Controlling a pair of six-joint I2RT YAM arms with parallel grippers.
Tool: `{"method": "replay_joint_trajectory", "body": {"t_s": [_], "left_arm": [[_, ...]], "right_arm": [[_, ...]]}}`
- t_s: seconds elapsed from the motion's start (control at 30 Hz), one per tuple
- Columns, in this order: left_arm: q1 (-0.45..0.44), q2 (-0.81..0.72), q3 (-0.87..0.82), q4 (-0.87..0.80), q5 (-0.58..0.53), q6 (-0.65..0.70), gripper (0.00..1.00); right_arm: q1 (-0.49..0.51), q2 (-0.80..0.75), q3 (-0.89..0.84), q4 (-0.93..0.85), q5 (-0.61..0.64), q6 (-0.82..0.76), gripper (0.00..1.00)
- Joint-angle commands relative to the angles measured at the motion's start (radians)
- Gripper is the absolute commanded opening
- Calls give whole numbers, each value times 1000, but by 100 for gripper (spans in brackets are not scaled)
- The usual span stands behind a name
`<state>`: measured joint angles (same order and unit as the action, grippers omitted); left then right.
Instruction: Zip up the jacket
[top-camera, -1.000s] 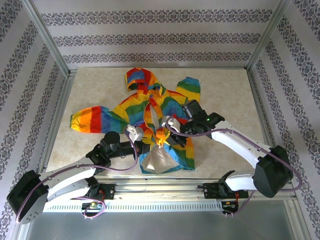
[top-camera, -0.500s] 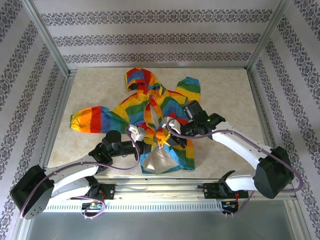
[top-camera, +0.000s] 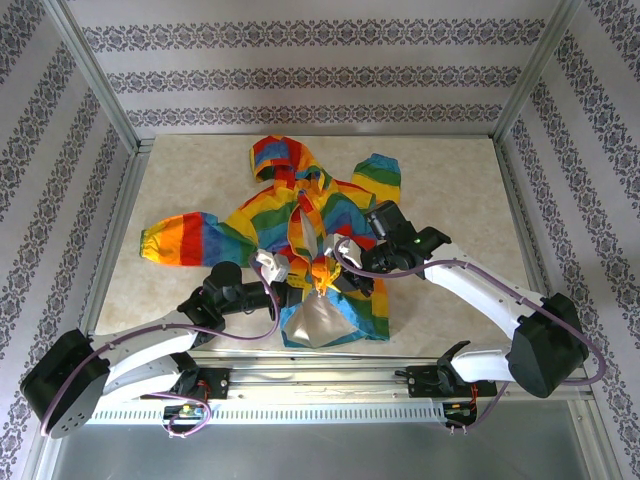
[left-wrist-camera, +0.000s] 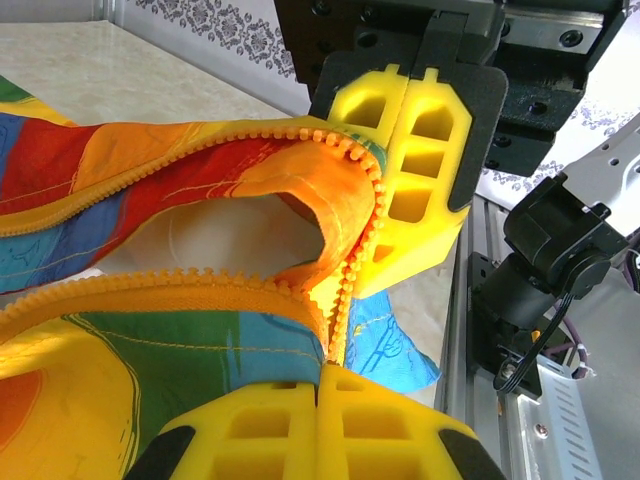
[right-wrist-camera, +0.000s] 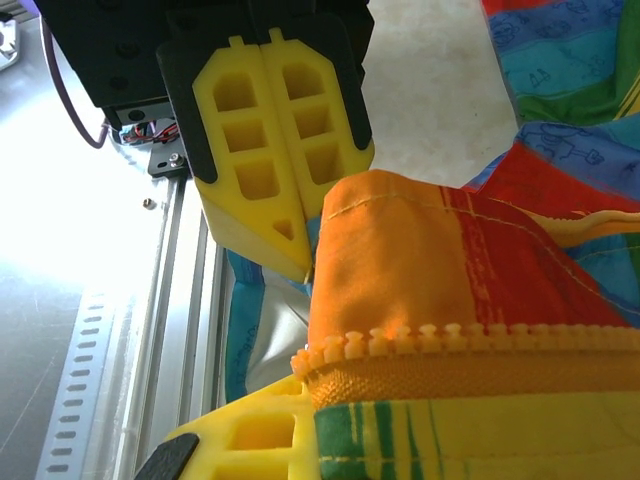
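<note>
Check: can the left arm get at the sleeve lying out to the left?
Likely yes, but only after letting go. The sleeve lies flat with nothing over it, close to the left gripper, which is clamped on the jacket hem beside the zipper.

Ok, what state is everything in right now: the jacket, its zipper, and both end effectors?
Small rainbow-striped hooded fabric jacket, spread out, front open, bottom edge bunched up between the end effectors.
Orange front zipper, unzipped, with the two rows of teeth apart.
Left end effector, shut on the jacket's zipper edge.
Right end effector, shut on the jacket's zipper edge.
</note>
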<state>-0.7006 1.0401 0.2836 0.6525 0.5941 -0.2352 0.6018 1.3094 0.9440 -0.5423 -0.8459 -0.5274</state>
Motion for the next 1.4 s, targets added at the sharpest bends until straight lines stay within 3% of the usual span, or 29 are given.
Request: {"method": "replay_joint_trajectory", "body": {"t_s": [0.0,1.0,1.37], "left_arm": [[12,14,-14,93,-1,25,0],[12,67,-44,182,73,-22,0],[13,72,-36,131,73,1,0]], "right_arm": [[-4,-15,3,15,-58,-4,0],[-15,-25,2,25,-58,-1,0],[-16,-29,6,19,-80,3,0]]}}
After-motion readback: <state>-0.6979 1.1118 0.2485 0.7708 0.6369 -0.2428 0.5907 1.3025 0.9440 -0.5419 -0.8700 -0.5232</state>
